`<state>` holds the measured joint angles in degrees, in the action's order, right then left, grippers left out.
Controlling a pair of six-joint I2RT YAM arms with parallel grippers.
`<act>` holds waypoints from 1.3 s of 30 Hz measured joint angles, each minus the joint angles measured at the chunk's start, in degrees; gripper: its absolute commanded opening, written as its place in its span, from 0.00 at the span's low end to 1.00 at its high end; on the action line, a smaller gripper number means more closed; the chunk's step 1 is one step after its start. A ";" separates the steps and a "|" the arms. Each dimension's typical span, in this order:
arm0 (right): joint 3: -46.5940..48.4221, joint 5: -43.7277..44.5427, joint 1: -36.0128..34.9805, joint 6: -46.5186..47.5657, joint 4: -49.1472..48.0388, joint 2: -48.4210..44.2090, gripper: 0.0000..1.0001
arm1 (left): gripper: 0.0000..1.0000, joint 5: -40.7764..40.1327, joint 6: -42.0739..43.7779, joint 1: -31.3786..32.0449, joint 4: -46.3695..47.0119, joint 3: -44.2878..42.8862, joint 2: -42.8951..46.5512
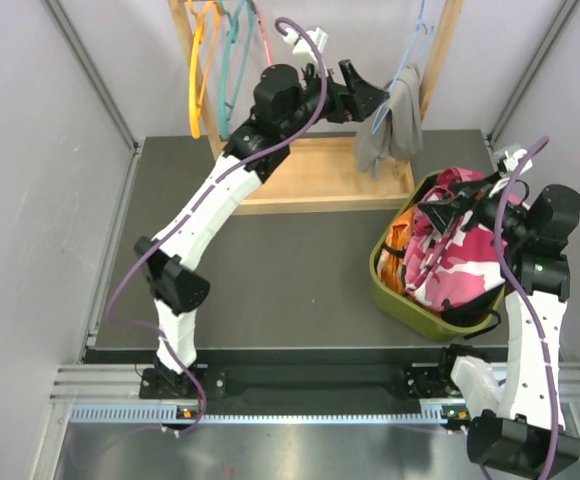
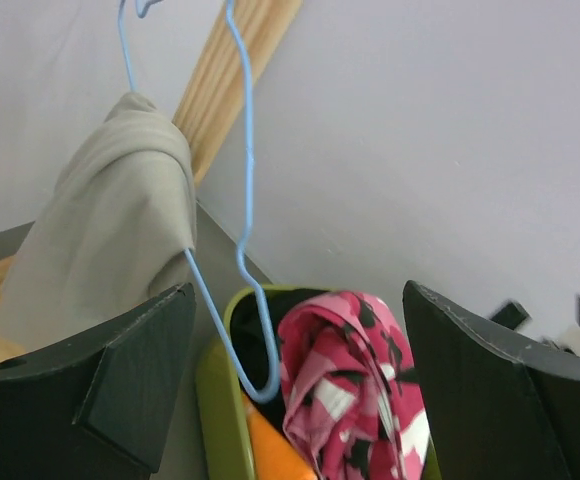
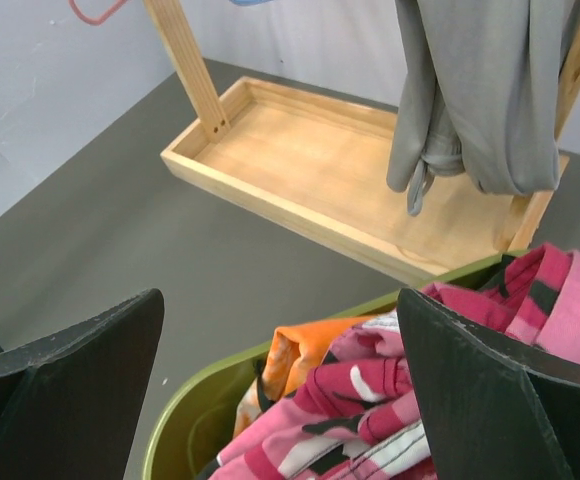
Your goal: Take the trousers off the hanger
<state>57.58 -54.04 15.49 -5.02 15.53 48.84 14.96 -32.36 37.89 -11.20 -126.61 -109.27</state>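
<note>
Light grey trousers hang folded over a blue wire hanger on the wooden rack. In the left wrist view they are the grey trousers at the left, with the blue hanger running down between my fingers. My left gripper is open just left of them, holding nothing. The pink camouflage trousers, orange trousers and some black cloth lie in the green bin. My right gripper hovers open over that pile, empty.
The wooden rack has a tray base and uprights. Empty yellow, teal and pink hangers hang at its left end. Grey walls close both sides of the dark table.
</note>
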 measured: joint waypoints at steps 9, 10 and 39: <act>-3.21 1.92 0.00 0.04 0.90 -4.02 1.00 | 0.82 -1.75 -7.41 0.11 5.95 -10.97 -16.28; -3.61 2.10 0.00 0.07 1.01 -4.37 1.00 | 0.79 -1.88 -8.00 0.17 6.56 -11.30 -17.31; -4.72 4.02 0.00 1.57 3.13 -4.70 1.00 | 0.00 -10.23 10.43 2.34 5.46 -11.26 -13.22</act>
<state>52.86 -50.02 15.49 -3.44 18.65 44.14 4.73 -21.93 40.23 -5.74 -137.86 -122.50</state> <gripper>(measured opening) 0.996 0.058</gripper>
